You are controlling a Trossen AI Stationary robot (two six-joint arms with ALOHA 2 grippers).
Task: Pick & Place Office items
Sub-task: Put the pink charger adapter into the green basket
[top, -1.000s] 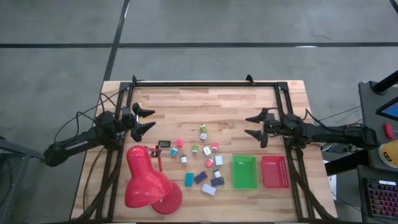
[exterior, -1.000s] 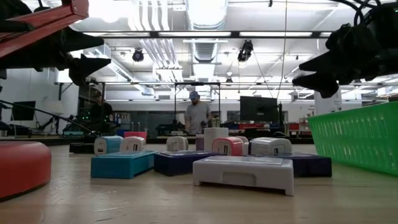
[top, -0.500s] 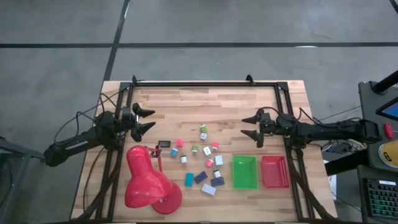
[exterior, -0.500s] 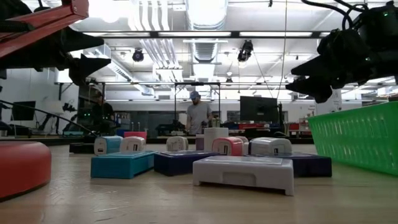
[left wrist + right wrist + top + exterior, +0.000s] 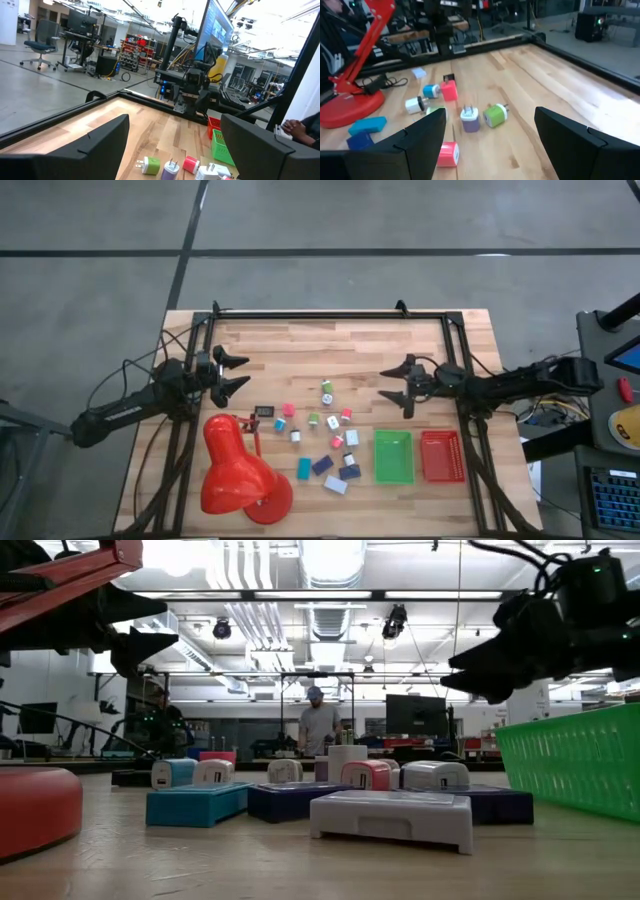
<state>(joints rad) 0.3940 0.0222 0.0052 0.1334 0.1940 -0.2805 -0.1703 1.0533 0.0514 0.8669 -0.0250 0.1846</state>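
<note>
The office items [image 5: 322,438] are small plug-like cubes and flat blocks in pink, green, white, teal and dark blue, lying loose on the wooden table's middle [image 5: 388,816]. My right gripper [image 5: 386,385] hangs open above the table, right of the items and pointing at them; in its wrist view [image 5: 490,111] a green cube [image 5: 495,115] and a pale one [image 5: 469,120] lie ahead between the fingers, untouched. My left gripper [image 5: 240,374] waits open at the table's left, beyond the lamp [image 5: 174,120].
A big red desk lamp [image 5: 238,472] stands at the near left, its arm reaching up. A green tray [image 5: 393,456] and a red tray [image 5: 442,456] sit side by side at the near right. A black frame [image 5: 330,315] borders the table. People stand in the room behind.
My right gripper has moved toward the table's left, closer to the office items, sinking slightly and staying open. The left arm and the items have kept still.
</note>
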